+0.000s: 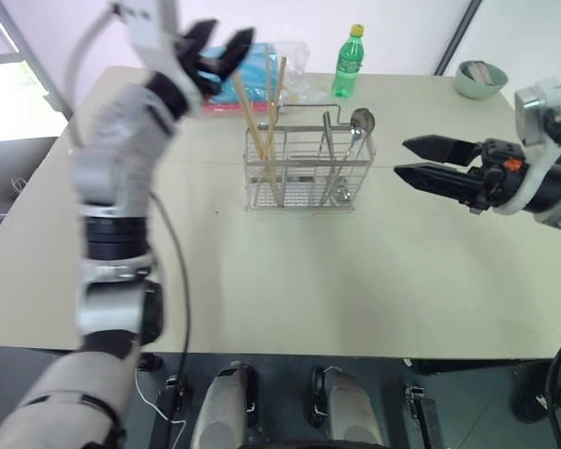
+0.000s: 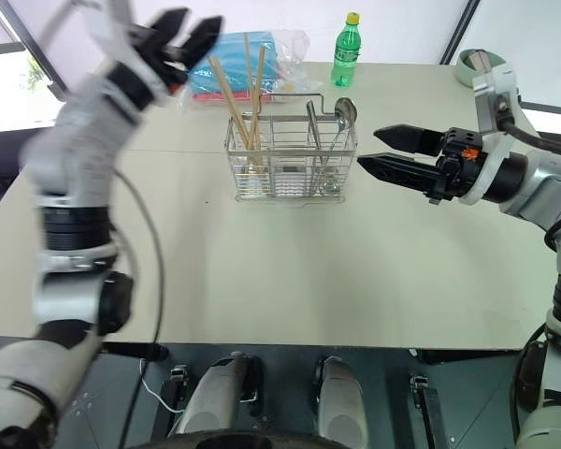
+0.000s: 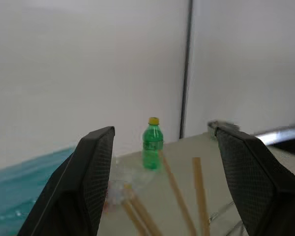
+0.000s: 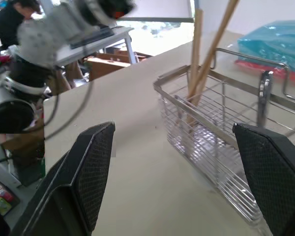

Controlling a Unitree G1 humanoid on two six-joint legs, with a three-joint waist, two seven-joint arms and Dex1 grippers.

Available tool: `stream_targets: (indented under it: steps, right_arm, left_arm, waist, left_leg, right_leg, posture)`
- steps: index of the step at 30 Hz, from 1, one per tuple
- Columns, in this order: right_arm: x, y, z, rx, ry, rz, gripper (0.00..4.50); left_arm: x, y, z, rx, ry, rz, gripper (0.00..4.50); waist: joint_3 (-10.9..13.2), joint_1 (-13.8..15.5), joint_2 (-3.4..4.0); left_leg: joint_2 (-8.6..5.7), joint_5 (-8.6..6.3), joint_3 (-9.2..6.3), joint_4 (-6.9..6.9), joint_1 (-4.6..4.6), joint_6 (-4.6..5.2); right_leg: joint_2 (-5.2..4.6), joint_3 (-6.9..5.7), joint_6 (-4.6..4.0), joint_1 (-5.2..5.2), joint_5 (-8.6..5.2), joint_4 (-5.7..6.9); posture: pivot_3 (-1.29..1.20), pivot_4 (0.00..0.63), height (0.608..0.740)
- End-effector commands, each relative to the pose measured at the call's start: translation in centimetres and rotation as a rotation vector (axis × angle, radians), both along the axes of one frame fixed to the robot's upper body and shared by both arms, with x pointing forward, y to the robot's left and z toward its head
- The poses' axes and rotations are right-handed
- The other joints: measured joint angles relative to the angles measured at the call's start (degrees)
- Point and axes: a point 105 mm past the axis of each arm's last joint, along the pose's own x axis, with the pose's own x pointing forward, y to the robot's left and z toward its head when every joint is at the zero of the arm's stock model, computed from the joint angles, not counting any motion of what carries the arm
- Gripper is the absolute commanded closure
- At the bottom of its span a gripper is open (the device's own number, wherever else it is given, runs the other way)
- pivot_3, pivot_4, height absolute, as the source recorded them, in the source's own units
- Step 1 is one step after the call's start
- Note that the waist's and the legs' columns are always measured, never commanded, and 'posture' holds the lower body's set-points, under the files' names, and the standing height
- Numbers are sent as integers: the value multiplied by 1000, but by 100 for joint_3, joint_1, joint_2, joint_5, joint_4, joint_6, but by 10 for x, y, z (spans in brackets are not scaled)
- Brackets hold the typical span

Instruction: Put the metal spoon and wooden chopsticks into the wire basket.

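The wire basket [image 1: 299, 159] stands on the middle of the table. The wooden chopsticks [image 1: 258, 126] lean upright in its left compartment, their tops sticking out well above the rim. In its right end stands the metal spoon [image 1: 362, 119], bowl up. My left gripper [image 1: 220, 47] hangs open and empty in the air, just up and left of the chopstick tops and not touching them. My right gripper [image 1: 402, 157] is open and empty, level, pointing at the basket's right side a short gap away.
Behind the basket lie a blue plastic-wrapped bundle [image 1: 252, 61] and a green bottle [image 1: 349, 62]. A pale bowl [image 1: 480, 79] sits at the far right corner. The beige table [image 1: 355, 271] stretches bare in front of the basket to its near edge.
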Motion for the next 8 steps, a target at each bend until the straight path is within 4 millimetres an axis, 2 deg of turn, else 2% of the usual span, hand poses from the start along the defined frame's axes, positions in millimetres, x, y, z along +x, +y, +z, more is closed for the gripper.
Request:
stream_targets:
  steps: [1,4,8]
  right_arm:
    - [7,-21,-1,-61,-33,-56,550]
    - [13,-33,-7,-105,-26,-74,550]
    - [19,-39,-12,-145,-26,-72,550]
  left_arm:
    - [-41,11,-27,338,68,-160,1129]
    - [-58,39,-47,461,173,-158,1129]
    - [-69,52,-55,509,215,-156,1129]
  waist:
    - [-7,-18,16]
    - [-4,17,22]
    - [-3,34,22]
  left_leg:
    - [0,-1,5,0,3,-1]
    - [0,-2,10,0,6,-3]
    - [-1,-23,-6,2,-1,7]
  right_leg:
    - [-1,3,0,1,-1,-2]
    - [-5,5,0,2,-1,-5]
    - [-7,1,-20,-1,-12,-11]
  posture:
    - [0,150,707]
    - [0,150,707]
    - [0,150,707]
